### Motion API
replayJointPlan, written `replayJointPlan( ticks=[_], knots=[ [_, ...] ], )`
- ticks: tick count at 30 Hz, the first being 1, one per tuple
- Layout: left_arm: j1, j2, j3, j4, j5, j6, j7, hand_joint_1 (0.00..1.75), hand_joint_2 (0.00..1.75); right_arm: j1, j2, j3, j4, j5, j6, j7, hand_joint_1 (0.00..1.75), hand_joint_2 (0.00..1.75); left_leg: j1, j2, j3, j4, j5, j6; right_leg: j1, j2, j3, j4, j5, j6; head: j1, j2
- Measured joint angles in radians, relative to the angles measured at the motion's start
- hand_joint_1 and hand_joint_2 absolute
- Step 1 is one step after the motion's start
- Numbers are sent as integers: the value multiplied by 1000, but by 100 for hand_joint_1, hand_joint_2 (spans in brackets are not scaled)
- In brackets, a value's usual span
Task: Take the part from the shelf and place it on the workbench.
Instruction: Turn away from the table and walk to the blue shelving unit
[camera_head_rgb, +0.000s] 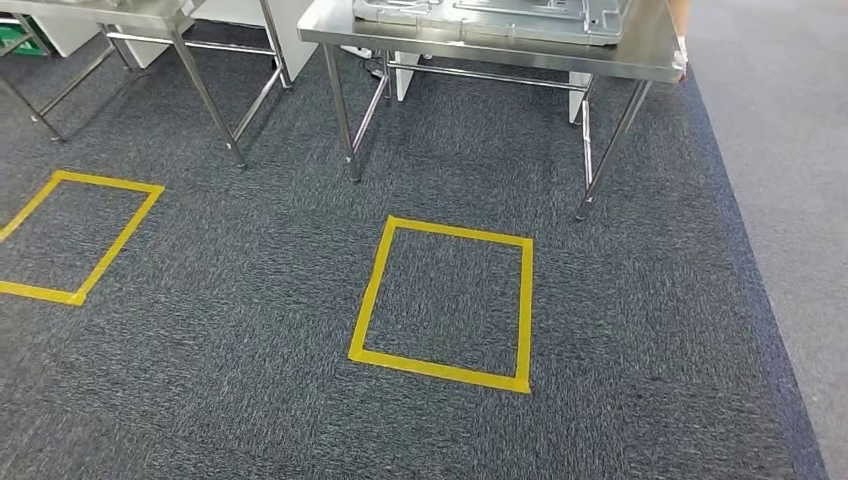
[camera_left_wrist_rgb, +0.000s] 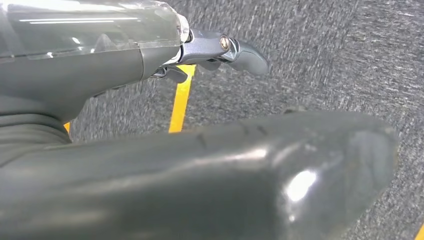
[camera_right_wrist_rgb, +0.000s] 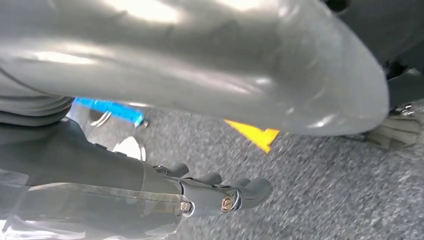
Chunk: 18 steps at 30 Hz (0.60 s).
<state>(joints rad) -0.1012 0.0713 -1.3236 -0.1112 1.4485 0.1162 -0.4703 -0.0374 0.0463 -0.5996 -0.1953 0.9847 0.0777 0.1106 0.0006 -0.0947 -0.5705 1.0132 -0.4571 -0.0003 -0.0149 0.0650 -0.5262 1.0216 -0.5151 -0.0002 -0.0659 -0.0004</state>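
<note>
A steel workbench stands ahead at the top of the head view, with a flat grey moulded piece lying on it. My left hand hangs over the carpet in the left wrist view, its fingers stretched out and its thumb apart, with nothing in it. In the right wrist view my right hand hangs the same way, its fingers nearly straight and holding nothing.
A yellow tape square marks the dark carpet before the workbench; another tape square lies left. A second steel table stands at the back left. Lighter grey floor runs along the right. A blue strip lies near my right hand.
</note>
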Motion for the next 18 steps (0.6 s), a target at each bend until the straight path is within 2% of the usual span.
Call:
replayJointPlan(
  ticks=[1,3,5,6,7,8,9,10,12,13,14,16,18],
  knots=[
    [1,1,0,0,0,0,-1,0,0,-1,0,5,0,8,0,0,0,0,2,-5,-4,2,1,-6,-1,-12,0,-3,3,-6,0,0],
    [3,2,-1,0,0,0,-2,0,0,0,1,16,0,25,-2,0,0,0,3,19,-23,41,-24,-16,-4,-37,3,-12,9,-19,0,0],
    [0,3,-1,0,0,0,-5,0,0,3,0,26,0,36,-3,-2,0,0,4,61,-73,152,-87,-25,-3,-63,2,-15,12,-26,0,0],
    [-3,4,-1,0,0,0,-6,0,0,4,0,29,0,39,-4,-4,0,0,7,72,-102,218,-116,-29,-2,-77,1,-15,12,-27,0,0],
    [-3,4,-1,0,0,0,-8,0,0,4,0,32,0,43,-4,-6,0,0,9,78,-122,265,-131,-33,-2,-90,0,-15,11,-27,0,0],
    [-2,4,-1,0,0,0,-9,0,0,3,0,35,0,46,-5,-8,0,0,12,82,-125,279,-129,-35,-2,-103,0,-15,11,-27,0,0],
    [-1,4,-1,0,0,0,-11,0,0,3,0,39,0,50,-5,-11,0,0,15,87,-108,251,-109,-37,-2,-115,1,-14,10,-25,0,0],
    [0,4,-1,0,0,1,-12,0,0,2,0,43,0,53,-6,-14,0,0,16,100,-73,189,-77,-37,-2,-126,3,-14,9,-23,0,0],
    [-1,4,-1,0,0,3,-15,0,0,2,0,50,0,57,-8,-19,0,0,14,147,1,52,-31,-31,1,-147,9,-13,4,-15,0,0],
    [-2,4,0,0,0,3,-17,0,0,2,0,52,0,57,-9,-21,0,0,11,163,20,13,-21,-25,4,-156,11,-13,3,-9,0,0],
    [-2,4,0,0,0,3,-17,0,0,0,0,53,0,57,-10,-21,0,0,7,169,24,-2,-21,-18,7,-165,13,-13,2,-3,0,0],
    [2,4,0,0,0,3,-18,0,0,-3,0,55,0,57,-10,-22,0,0,5,148,20,-5,-17,-3,7,-176,16,-13,-1,11,0,0],
    [5,4,0,0,0,4,-18,0,0,-5,0,57,0,58,-11,-22,0,0,8,128,21,-12,-9,12,2,-141,7,16,-28,21,0,0]
  ],
)
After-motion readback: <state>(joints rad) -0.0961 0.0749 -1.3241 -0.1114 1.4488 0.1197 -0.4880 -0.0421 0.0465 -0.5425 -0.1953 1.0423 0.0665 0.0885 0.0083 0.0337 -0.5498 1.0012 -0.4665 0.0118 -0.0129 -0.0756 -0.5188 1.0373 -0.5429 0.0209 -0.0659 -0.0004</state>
